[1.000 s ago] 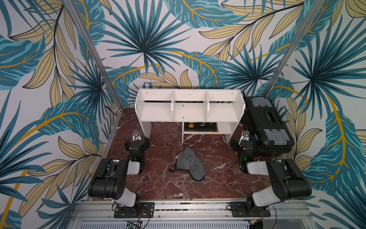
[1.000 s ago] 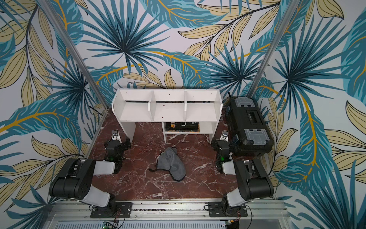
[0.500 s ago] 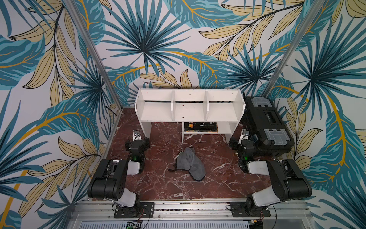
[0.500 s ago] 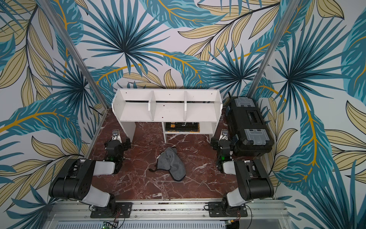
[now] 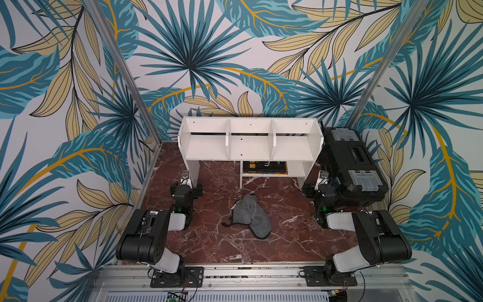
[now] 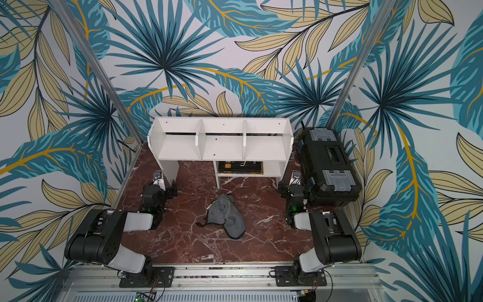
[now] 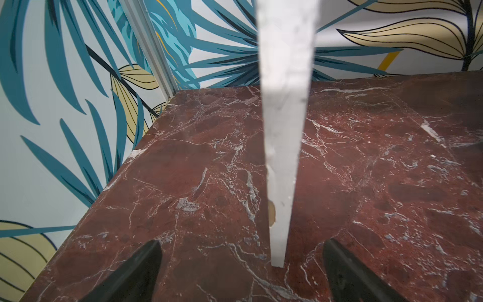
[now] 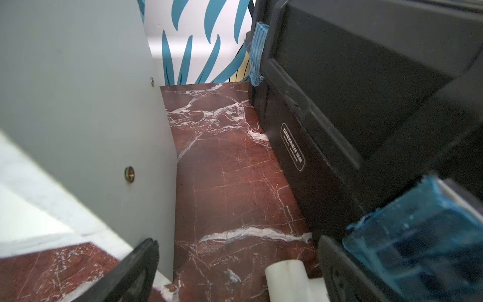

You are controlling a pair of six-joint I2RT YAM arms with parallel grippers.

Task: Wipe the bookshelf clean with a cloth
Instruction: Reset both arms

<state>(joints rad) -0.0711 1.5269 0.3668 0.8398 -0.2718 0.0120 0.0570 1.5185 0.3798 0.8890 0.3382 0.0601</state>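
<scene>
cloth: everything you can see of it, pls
The cloth is a soft dark-grey rag with a thin darker edge trim that loops out on its left-arm side. It lies crumpled in an elongated heap, not spread flat, on the red-brown marble tabletop. It sits in front of the bookshelf, apart from it, between the left gripper and right gripper, both open and clear of it. Only the tabletop touches it. Neither wrist view shows it.
</scene>
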